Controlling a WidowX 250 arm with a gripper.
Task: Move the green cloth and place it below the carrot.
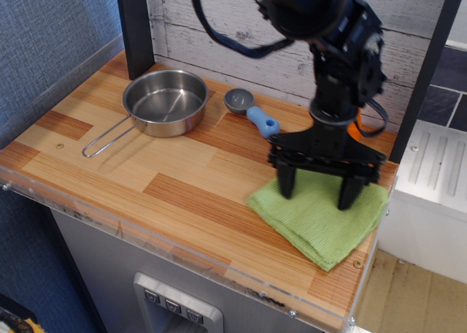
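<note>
The green cloth (315, 220) lies flat on the wooden counter (182, 180) at its front right corner, one corner close to the front edge. My gripper (317, 190) stands over the cloth's back half with its jaws wide apart, and both black fingertips (285, 187) are down at the cloth's surface. I cannot tell whether they press on it. The carrot is almost hidden behind my arm. Only an orange sliver (354, 128) shows by the back wall, straight behind the cloth.
A steel pan (155, 121) with a wire handle sits at the back left. A grey scoop with a blue handle (263, 121) lies between the pan and my arm. A black post (136, 26) stands at the back left. The counter's right edge runs just beside the cloth.
</note>
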